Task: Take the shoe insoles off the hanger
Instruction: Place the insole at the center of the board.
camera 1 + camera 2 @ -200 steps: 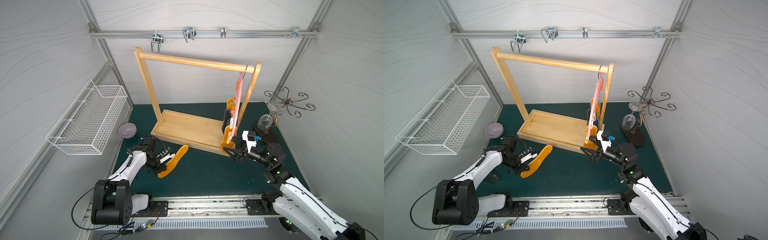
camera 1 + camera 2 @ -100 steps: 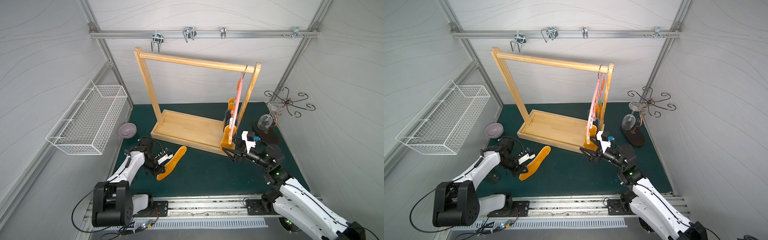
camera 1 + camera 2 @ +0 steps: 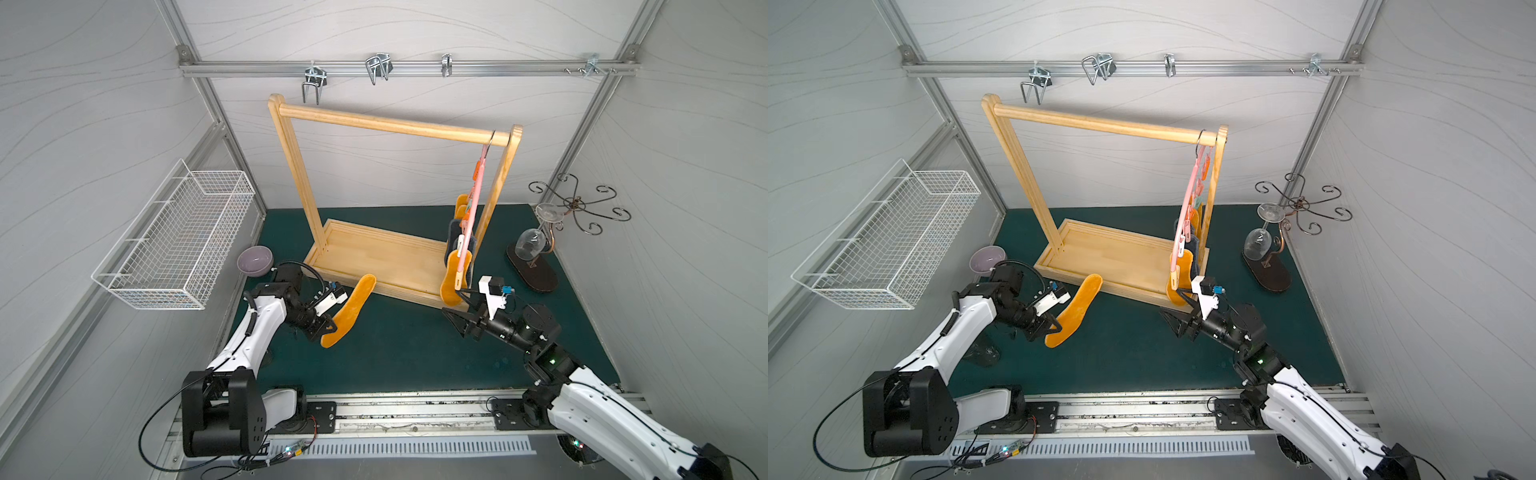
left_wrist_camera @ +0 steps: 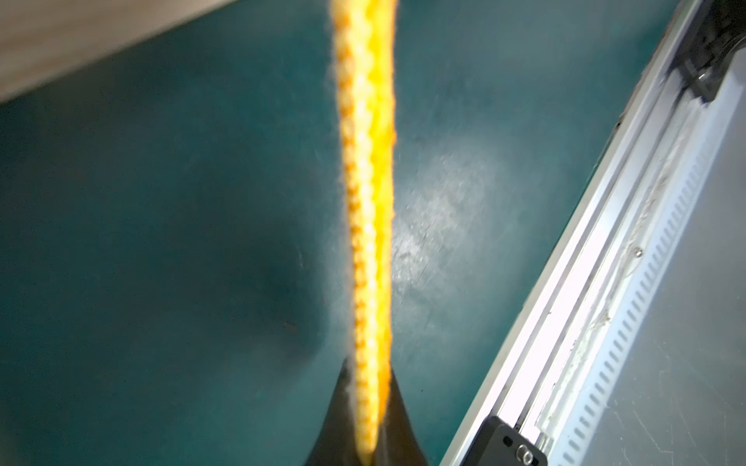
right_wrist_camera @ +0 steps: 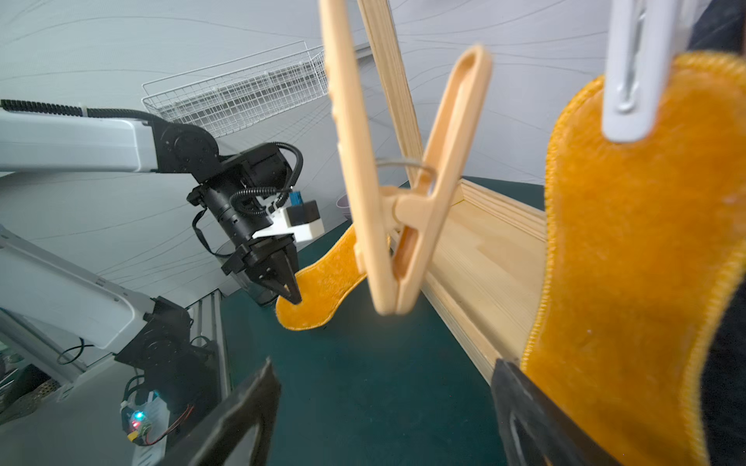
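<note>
**Item 1: left gripper** [image 3: 328,329]. Closed on the free orange insole [image 3: 350,309], which is clamped at one end. In the left wrist view the insole [image 4: 367,201] is seen edge-on, pinched between the dark fingers [image 4: 335,419]. The rest of it extends ahead of the gripper, slanting upward toward the base of the wooden rack [image 3: 395,124], above the green worktop [image 3: 407,349].

**Item 2: right gripper** [image 3: 454,308]. Jaws are spread wide and nothing is clamped. An empty clip [image 5: 424,226] of the hanger is seen dangling just ahead of the gap between the fingers.

**Item 3: hanging orange insole** [image 3: 453,278]. Pinned at its upper end by a white clip [image 5: 633,68]. Its lower end is placed just beside one finger [image 5: 533,435] of the right gripper. Whether the two touch cannot be told.

**Item 4: hanger** [image 3: 473,208]. Pink, hooked on the top bar of the wooden rack, above and ahead of the right gripper and well apart from the left gripper.

**Item 5: dark grey insoles** [image 3: 453,232]. Clipped to the hanger just beyond the hanging orange insole, farther from the right gripper. A further orange insole [image 3: 461,205] is clipped beyond them. The count of insoles on the hanger cannot be told, as they overlap in both top views.
</note>
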`<state>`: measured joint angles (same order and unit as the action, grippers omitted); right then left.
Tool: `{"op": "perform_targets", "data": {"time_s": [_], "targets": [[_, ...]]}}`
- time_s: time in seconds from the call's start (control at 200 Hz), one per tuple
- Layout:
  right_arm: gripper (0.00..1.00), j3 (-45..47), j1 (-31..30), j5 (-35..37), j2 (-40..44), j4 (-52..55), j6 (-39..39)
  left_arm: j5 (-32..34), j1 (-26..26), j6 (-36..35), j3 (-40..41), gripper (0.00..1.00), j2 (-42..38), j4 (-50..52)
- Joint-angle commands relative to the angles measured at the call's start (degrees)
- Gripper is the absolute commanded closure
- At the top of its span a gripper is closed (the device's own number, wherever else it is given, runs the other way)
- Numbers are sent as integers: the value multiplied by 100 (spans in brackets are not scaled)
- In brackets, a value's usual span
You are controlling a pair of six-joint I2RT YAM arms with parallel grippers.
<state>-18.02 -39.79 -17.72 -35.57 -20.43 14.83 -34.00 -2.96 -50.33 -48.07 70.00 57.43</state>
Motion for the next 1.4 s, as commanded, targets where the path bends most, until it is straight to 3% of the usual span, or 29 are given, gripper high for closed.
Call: {"op": "perform_targets", "data": {"time_s": [0.0, 0.32, 0.45, 0.675, 0.925, 1.135, 1.39], "targets": [[16, -9, -395, 256, -58, -97, 30, -599, -21, 28, -325, 100, -80, 319], [17, 26, -1764, 795, -1346, -1268, -111, -1145, -23, 75, -473, 100, -125, 394], [17, -159, -2164, 1036, -2047, -1899, -94, -1827, -20, 58, -941, 100, -90, 758], [19, -750, -2854, 1688, -3276, -3350, 709, -3183, 4, -239, -1275, 100, -252, 1205], [19, -1410, -2878, 2209, -4112, -3958, 937, -3440, 85, -499, -1319, 100, -329, 1490], [19, -1757, -2740, 2065, -4438, -3938, 1234, -3666, 94, -1125, -1407, 100, -388, 1979], [23, -1928, -2497, 1556, -4698, -4177, 1637, -3660, 94, -1163, -1365, 100, -455, 2018]]}}
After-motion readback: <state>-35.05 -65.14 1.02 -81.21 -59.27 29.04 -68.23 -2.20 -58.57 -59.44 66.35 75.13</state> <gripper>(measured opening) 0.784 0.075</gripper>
